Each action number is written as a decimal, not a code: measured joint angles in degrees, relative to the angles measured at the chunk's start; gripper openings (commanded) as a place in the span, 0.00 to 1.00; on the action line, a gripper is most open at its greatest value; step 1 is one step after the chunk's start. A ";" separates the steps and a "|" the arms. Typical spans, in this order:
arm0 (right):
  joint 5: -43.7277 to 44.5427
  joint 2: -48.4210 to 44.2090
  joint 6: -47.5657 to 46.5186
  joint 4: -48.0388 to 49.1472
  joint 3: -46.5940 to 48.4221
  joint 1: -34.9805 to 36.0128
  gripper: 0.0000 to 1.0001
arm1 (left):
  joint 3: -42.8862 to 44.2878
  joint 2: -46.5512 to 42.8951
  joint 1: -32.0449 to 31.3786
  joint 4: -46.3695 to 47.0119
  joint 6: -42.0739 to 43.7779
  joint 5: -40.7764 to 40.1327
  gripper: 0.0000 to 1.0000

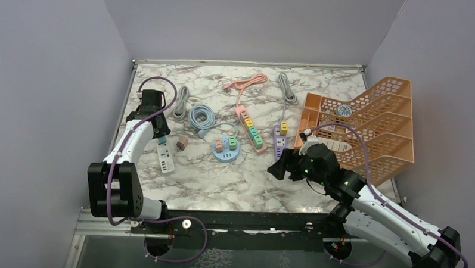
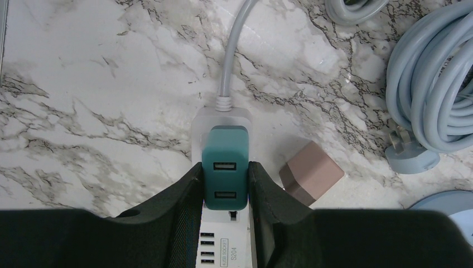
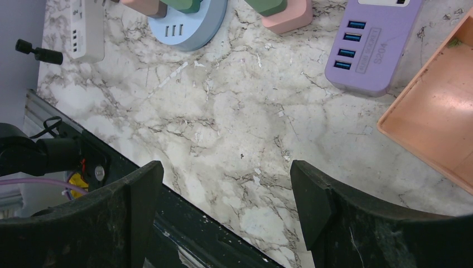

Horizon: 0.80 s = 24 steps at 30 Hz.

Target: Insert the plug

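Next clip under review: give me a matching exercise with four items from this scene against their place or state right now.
Items
1. teal plug
2. brown cube adapter
3. purple power strip
4. right tool

Places or states
A. open, above bare marble table
B. on the marble, beside the white power strip
C. gripped by the left tool, on the white power strip
D. beside the orange rack

Pairs: 1-C, 2-B, 3-D, 4-A
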 measured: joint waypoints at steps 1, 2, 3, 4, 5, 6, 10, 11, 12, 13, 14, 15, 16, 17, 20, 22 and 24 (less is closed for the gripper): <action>0.00 0.02 0.00 0.00 0.00 0.00 0.84 | 0.00 0.00 0.00 0.00 0.00 0.02 0.00; 0.00 0.02 0.00 0.00 0.00 0.00 0.84 | 0.00 0.00 0.00 0.00 0.00 0.07 0.00; 0.00 0.02 0.00 0.00 0.00 0.00 0.84 | 0.00 0.00 0.00 0.00 0.00 0.09 0.00; 0.00 0.02 0.00 0.02 0.00 0.00 0.84 | 0.00 -0.02 0.00 -0.02 0.02 0.11 0.00; 0.00 0.02 0.00 0.02 0.00 0.00 0.84 | 0.00 -0.02 0.00 -0.02 0.02 0.17 0.00; 0.00 0.02 0.00 0.02 0.00 0.00 0.84 | 0.00 -0.07 0.00 -0.07 0.00 0.26 0.00; 0.00 0.04 0.02 0.02 0.00 0.00 0.84 | 0.00 -0.48 0.02 -0.85 -0.02 0.50 0.00; 0.00 0.04 0.02 0.02 0.00 0.00 0.84 | 0.00 -0.61 0.02 -1.20 0.00 0.50 0.00; 0.00 0.04 0.02 0.02 0.00 0.00 0.84 | 0.00 -0.79 0.02 -1.68 0.00 0.50 0.00; 0.00 0.04 0.02 0.04 0.00 0.00 0.84 | 0.00 -0.90 0.02 -2.23 0.00 0.57 0.00; 0.00 0.04 0.02 0.04 0.00 0.00 0.84 | 0.00 -0.90 0.02 -2.54 0.00 0.57 0.00; 0.00 0.09 0.02 0.07 0.00 0.00 0.84 | 0.00 -0.92 0.00 -2.64 0.00 0.61 0.00; 0.00 0.17 0.02 0.11 0.00 0.00 0.84 | 0.00 -0.92 0.00 -2.71 0.00 0.66 0.00; 0.00 0.31 0.02 0.15 0.00 0.00 0.84 | 0.00 -0.92 0.02 -2.78 0.00 0.68 0.00; 0.00 0.61 0.02 0.22 0.00 0.00 0.84 | 0.00 -0.92 0.02 -2.84 0.00 0.68 0.00; 0.00 0.70 0.02 0.22 0.00 0.00 0.84 | -0.02 -0.92 0.02 -2.78 0.00 0.68 0.00; 0.00 0.68 0.02 0.22 0.00 0.00 0.84 | -0.28 -0.92 0.02 -2.38 -0.02 0.70 0.00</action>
